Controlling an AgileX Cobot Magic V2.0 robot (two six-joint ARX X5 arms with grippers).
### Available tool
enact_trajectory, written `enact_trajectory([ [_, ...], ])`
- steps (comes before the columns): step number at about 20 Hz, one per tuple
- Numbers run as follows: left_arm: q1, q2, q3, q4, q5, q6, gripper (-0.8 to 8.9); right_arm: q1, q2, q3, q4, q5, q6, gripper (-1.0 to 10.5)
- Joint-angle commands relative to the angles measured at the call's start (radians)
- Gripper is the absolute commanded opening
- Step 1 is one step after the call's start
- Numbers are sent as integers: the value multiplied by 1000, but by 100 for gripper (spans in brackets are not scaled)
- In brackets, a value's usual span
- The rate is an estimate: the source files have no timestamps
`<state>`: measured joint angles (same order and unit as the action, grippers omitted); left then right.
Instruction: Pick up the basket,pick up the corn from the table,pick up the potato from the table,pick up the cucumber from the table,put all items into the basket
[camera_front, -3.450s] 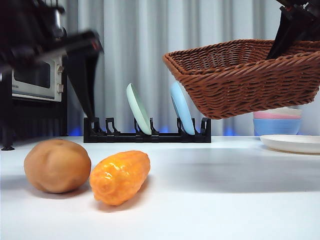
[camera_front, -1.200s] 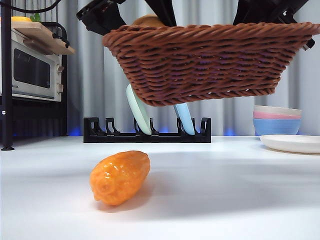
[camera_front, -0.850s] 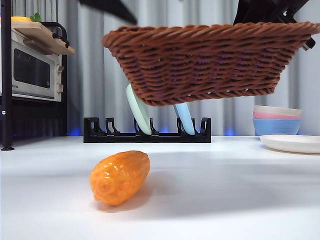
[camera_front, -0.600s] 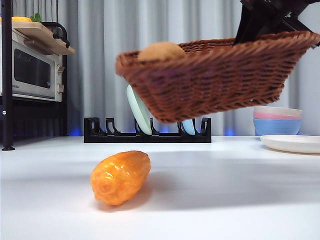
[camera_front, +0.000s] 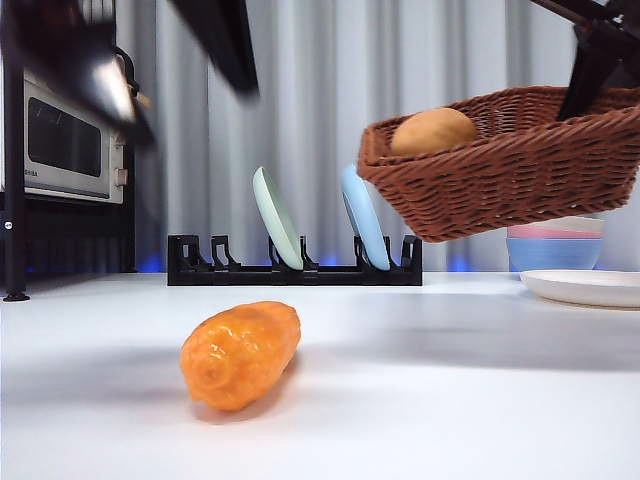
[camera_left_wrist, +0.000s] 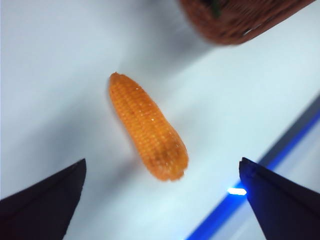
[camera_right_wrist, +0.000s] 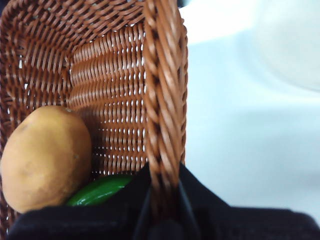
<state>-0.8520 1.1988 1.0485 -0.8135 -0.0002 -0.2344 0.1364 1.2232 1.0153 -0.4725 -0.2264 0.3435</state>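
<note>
Basket (camera_front: 520, 170): held aloft on the right, tilted, its rim pinched in the right gripper (camera_right_wrist: 162, 200); a second ago it hung farther left, also tilted, over mid-table.
Potato (camera_right_wrist: 45, 157): now inside the basket beside the cucumber (camera_right_wrist: 100, 190).
Corn (camera_left_wrist: 147, 127): the last item out, lying alone on the table (camera_front: 450, 400).
Left gripper (camera_left_wrist: 160, 200): jaws spread wide, empty, hovering above the corn; a blurred dark arm at upper left in front.
Outlook: two of three vegetables loaded; the corn likely goes next.

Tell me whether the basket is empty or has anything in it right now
Not empty. The basket, held off the table by the right gripper clamped on its rim, holds the potato and the cucumber. The corn lies outside.
</note>
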Motion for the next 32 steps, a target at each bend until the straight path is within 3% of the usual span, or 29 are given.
enact_trajectory([
  [1,2,44,-94,132,0,-76,521,-24,0,3,13,-11,-1,-12],
  [6,23,185,-109,283,-1,-106,520,-31,0,3,7,-11,-2,-12],
  [15,42,412,-109,365,2,-113,502,-31,0,3,-37,-11,-13,-12],
  [17,42,433,-109,359,3,-98,343,-31,0,3,-39,-11,-13,-12],
  [19,34,432,-109,349,5,-59,-35,-31,0,3,-53,-11,-17,-12],
  [20,34,421,-109,336,13,-47,-8,-31,0,3,-60,-11,-24,-12],
  [22,33,376,-108,288,75,-18,-8,-31,0,3,-68,-11,-31,-12],
  [24,26,295,-95,211,204,32,-8,-31,0,3,-69,-11,-31,-12],
  [28,16,80,-42,67,632,144,-5,-31,0,3,-90,-13,-31,-12],
  [30,16,-14,-10,144,732,153,-5,-30,0,3,-117,-81,-31,-12],
  [32,16,-68,11,332,711,148,-5,-23,0,3,-143,-184,-31,-12],
])
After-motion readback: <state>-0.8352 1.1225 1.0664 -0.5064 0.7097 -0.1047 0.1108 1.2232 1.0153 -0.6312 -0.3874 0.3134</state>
